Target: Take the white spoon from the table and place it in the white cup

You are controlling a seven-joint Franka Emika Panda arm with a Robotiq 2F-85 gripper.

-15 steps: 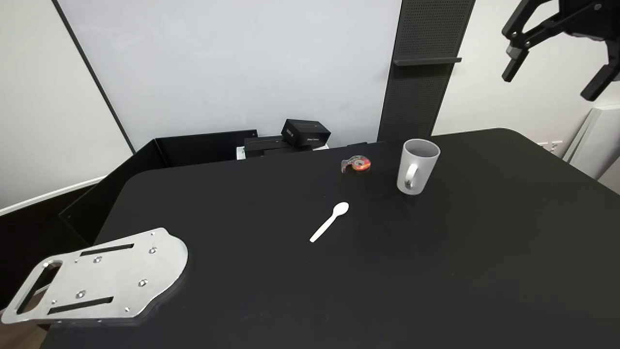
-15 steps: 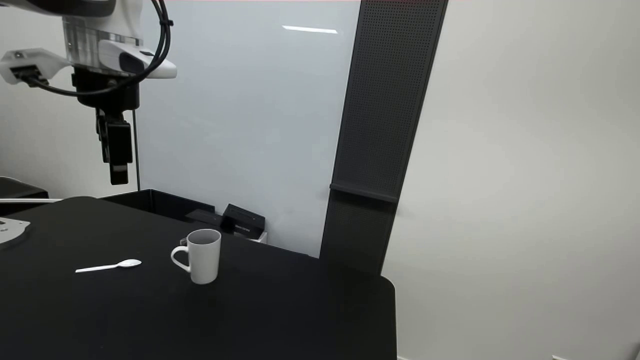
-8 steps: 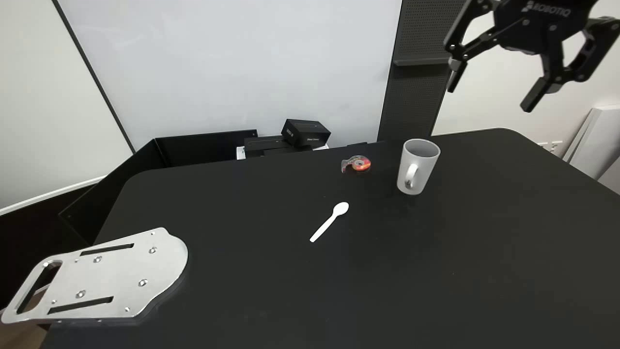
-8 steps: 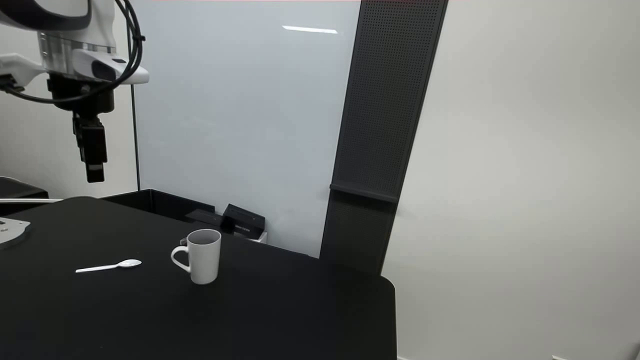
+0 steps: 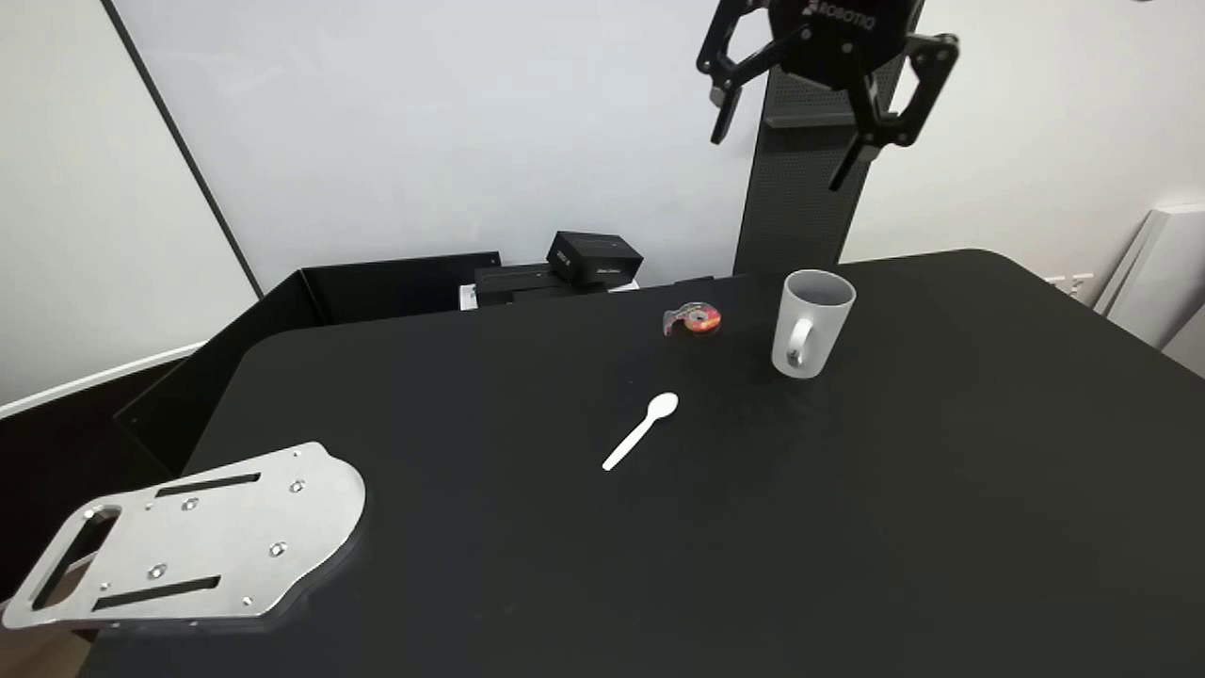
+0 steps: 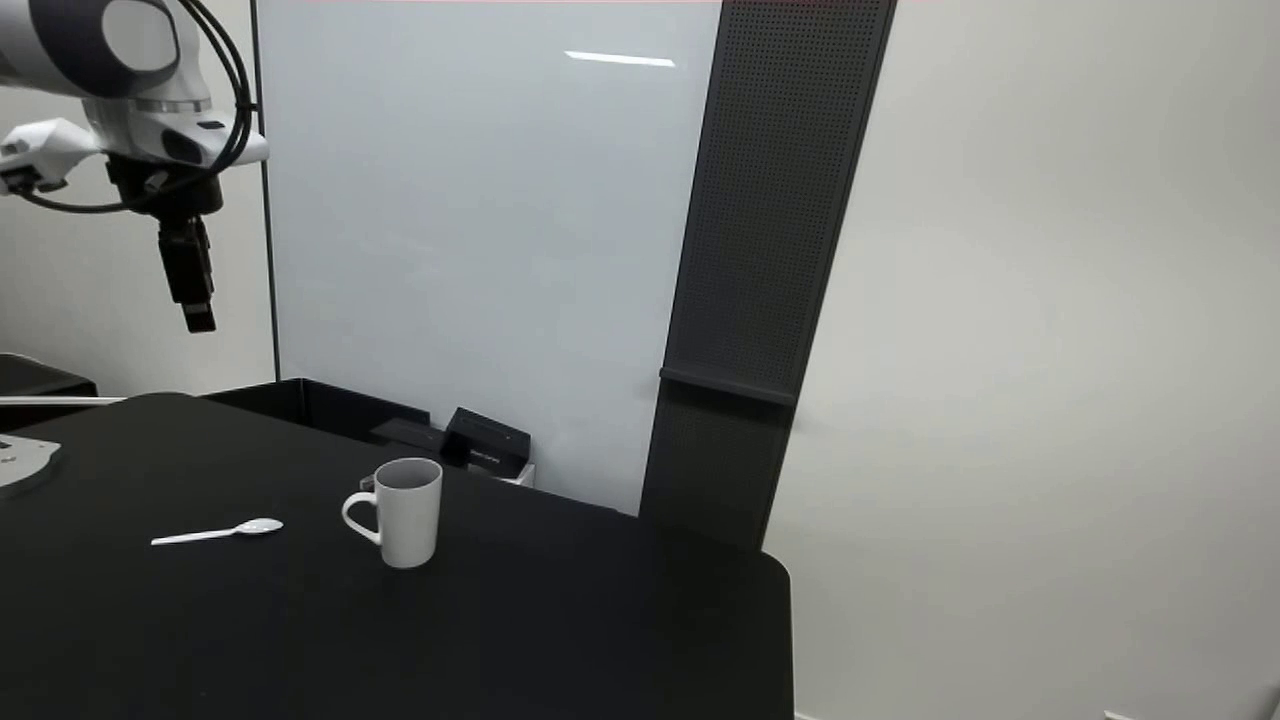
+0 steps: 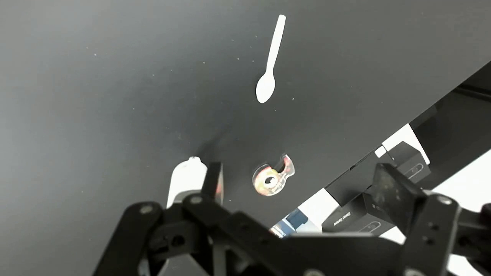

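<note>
The white spoon point(image 5: 638, 434) lies flat on the black table point(image 5: 800, 546); it also shows in an exterior view point(image 6: 215, 534) and in the wrist view point(image 7: 274, 53). The white cup point(image 5: 822, 325) stands upright on the table, and its handle shows in both exterior views point(image 6: 412, 520). In the wrist view the cup point(image 7: 186, 178) is partly hidden behind a finger. My gripper point(image 5: 777, 167) is open and empty, high above the table; an exterior view shows it side-on point(image 6: 201, 322). In the wrist view its fingers point(image 7: 301, 176) are wide apart, with the spoon beyond them.
A small red tape dispenser point(image 5: 697, 318) lies near the table's back edge. Black boxes point(image 5: 595, 259) sit behind that edge; they show between the fingers in the wrist view point(image 7: 356, 214). A light-grey metal plate point(image 5: 235, 527) lies at the table's left in an exterior view.
In an exterior view my gripper has moved from the upper right leftwards; in an exterior view it has also gone left. It stays open. Spoon and cup have not moved.
</note>
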